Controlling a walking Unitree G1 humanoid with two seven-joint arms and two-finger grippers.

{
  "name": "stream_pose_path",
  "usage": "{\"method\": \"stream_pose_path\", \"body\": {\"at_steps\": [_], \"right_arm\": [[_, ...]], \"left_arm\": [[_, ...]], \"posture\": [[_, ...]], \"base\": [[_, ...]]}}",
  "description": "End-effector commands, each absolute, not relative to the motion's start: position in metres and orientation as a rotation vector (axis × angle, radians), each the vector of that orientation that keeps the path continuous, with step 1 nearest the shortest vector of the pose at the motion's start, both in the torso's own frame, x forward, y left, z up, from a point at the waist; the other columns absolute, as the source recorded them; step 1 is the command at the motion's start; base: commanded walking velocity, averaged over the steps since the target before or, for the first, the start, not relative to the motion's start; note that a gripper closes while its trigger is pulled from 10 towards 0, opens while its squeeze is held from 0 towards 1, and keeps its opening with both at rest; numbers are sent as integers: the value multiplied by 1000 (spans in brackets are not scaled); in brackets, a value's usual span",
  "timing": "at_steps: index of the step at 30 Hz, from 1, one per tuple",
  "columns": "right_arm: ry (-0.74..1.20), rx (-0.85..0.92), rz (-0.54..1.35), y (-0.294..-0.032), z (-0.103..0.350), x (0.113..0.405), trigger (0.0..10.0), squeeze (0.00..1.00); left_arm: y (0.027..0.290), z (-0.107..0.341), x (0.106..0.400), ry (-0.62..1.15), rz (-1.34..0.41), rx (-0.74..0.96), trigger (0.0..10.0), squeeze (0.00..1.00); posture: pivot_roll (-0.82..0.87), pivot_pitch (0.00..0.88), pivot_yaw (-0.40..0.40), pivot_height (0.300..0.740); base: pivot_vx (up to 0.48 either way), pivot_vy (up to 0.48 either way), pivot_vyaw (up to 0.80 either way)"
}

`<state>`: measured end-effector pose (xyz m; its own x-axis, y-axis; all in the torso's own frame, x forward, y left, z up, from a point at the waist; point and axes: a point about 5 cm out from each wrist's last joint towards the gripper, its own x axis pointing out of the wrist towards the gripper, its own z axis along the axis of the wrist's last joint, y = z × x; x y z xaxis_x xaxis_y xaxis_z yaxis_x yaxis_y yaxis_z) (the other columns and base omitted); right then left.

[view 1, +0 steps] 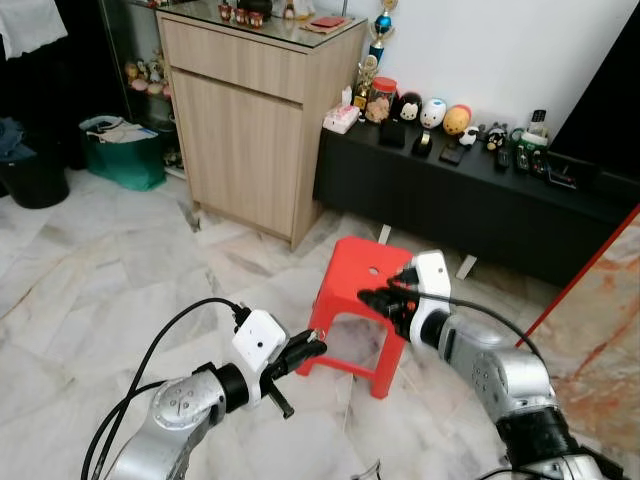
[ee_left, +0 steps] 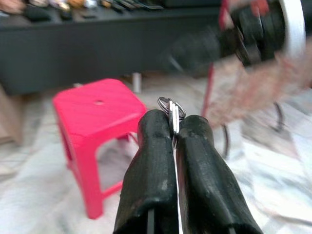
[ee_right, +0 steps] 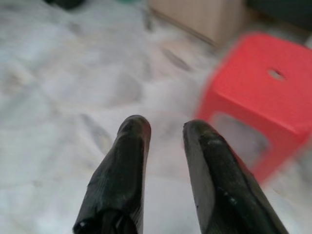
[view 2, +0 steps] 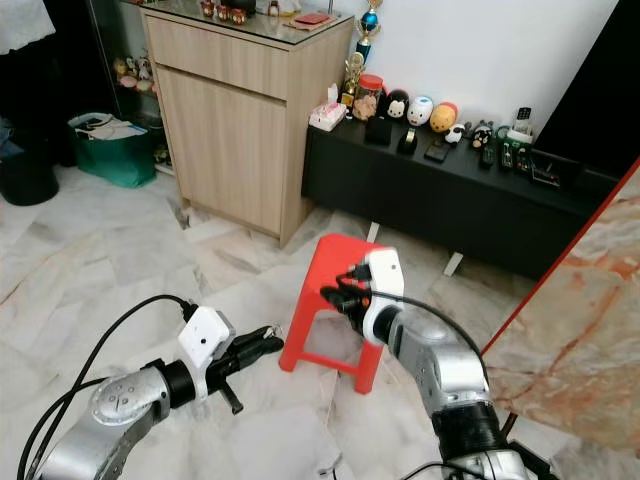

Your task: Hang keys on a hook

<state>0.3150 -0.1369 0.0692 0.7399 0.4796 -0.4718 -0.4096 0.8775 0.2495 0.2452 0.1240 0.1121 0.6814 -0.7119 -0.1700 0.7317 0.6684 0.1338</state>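
- A pale marble floor (view 1: 90, 290) spreads across the room, veined in grey and brown.
- A tall wooden cabinet (view 1: 250, 120) stands against the back, with small items on its glass top.
- Beside the cabinet runs a long, low black bench (view 1: 470, 200) against the white wall; a row of round toy figures (view 1: 432, 113), a tissue box (view 1: 341, 118), a trophy (view 1: 380, 35) and several remote controls (view 1: 525, 155) sit along it.
- A green bag (view 1: 125, 150) rests on the floor to the left of the cabinet.
- A red plastic stool (view 1: 362, 310) with a hole in its seat stands on the floor in front of the bench, between the two arms.
- The right gripper (view 1: 366, 297) is held up over the near edge of the stool, pointing toward the robot's left; its two fingers (ee_right: 127, 161) stand apart with a clear gap, and nothing is between them.
- The left gripper (view 1: 312, 347) is held up in the air, nearer the robot than the stool, with a black cable looping back from its wrist.
- Its fingers (ee_left: 155, 161) are pressed together on a metal key ring (ee_left: 171, 109), which pokes out past the tips; anything hanging below the ring is hidden by the fingers, so probably the keys sit there.
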Motion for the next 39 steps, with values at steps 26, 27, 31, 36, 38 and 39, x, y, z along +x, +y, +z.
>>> {"method": "stream_pose_path", "body": {"at_steps": [26, 27, 31, 36, 38, 39], "right_arm": [[1064, 14, 7, -201, -81, 187, 10000, 0], [1068, 14, 0, -201, -82, 186, 10000, 0], [1072, 38, -50, -201, -84, 182, 10000, 0], [1063, 101, -99, -196, -87, 178, 10000, 0], [1065, 119, -115, -191, -89, 175, 10000, 0], [1065, 119, -115, -191, -89, 175, 10000, 0]], "left_arm": [[205, -40, 225, 689, -129, 184, 10000, 0], [209, -43, 222, 709, -91, 161, 10000, 0], [222, -58, 205, 791, 19, 124, 10000, 0], [238, -75, 175, 921, 160, 65, 10000, 0], [242, -79, 166, 951, 186, 60, 10000, 0], [242, -79, 166, 951, 186, 60, 10000, 0]], "posture": [[115, 0, -138, 740], [110, 0, -133, 740], [93, 0, -114, 740], [79, 0, -78, 740], [78, 0, -51, 740], [78, 0, -51, 740]], "base": [[0, 0, 0], [0, 0, 0], [0, 0, 0], [0, 0, 0], [0, 0, 0], [0, 0, 0]]}}
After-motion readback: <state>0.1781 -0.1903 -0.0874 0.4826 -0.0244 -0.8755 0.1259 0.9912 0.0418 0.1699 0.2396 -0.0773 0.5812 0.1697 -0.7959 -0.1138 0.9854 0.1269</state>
